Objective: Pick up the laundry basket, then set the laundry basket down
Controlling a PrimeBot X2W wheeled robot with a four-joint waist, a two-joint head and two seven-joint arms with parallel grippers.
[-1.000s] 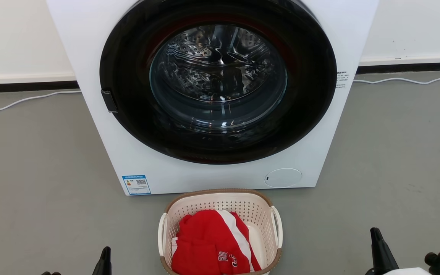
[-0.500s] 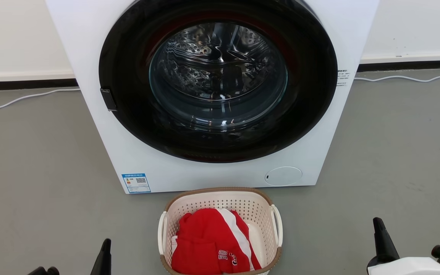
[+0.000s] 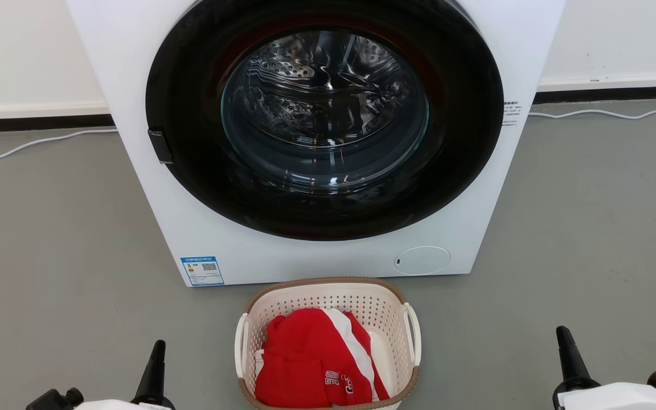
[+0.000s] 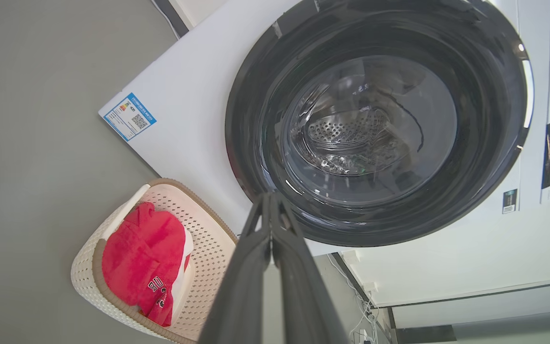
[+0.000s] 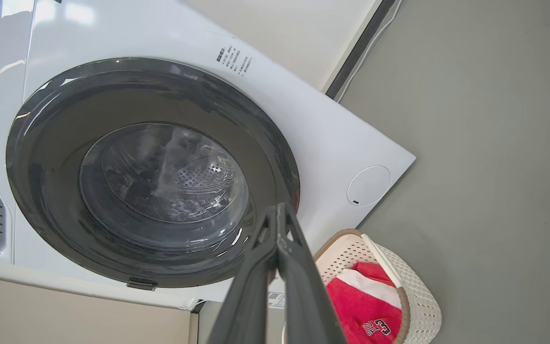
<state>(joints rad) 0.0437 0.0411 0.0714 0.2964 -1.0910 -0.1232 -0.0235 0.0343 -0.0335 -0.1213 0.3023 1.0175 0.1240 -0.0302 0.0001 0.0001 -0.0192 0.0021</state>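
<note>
The left pincer (image 4: 270, 200) is being held shut, its two long dark fingers pressed together up to the tips, with nothing gripped between them. The right pincer (image 5: 279, 210) is being held the same way, closed and empty. In the head view both are being kept low, one at each side of the laundry basket (image 3: 376, 310) and well apart from its white loop handles, with the fingers pointed towards the washer (image 3: 305, 262).

The laundry basket is being carried by the grey floor (image 3: 49, 256), upright, midway between the two pincers and just in front of the washer's lower front edge. It is not being touched by either pincer. A red garment (image 3: 305, 359) with a white stripe and white lettering is being held inside it, bunched towards the basket's left side and near end.

Behind the basket, the washer's round dark door (image 3: 464, 142) is being seen closed, with the metal drum visible through the glass. A blue label (image 3: 202, 271) is being shown at the washer's lower left corner. A white cable (image 3: 20, 149) is being trailed along the floor's far edge, by the wall.
</note>
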